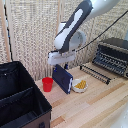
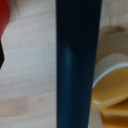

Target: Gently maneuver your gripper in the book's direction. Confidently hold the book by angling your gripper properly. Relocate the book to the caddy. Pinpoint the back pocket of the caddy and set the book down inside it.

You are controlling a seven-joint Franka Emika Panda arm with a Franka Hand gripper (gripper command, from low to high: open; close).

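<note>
The book (image 1: 62, 79) is a thin dark navy hardcover standing upright on the wooden table, between the red cup (image 1: 47, 84) and a white bowl (image 1: 80, 85). My gripper (image 1: 61, 65) sits directly over the book's top edge, its fingers down around it. In the wrist view the book (image 2: 79, 65) fills the middle as a dark band; nothing presses on its sides, and a dark fingertip (image 2: 1, 54) shows far out at the edge. The black caddy (image 1: 20, 97), split by a divider, stands at the exterior view's lower left.
A black-and-silver toaster oven (image 1: 114, 54) stands at the exterior view's right with a wire rack (image 1: 95, 73) in front of it. The bowl holds yellow pieces (image 2: 112, 95). A slatted screen runs behind the table.
</note>
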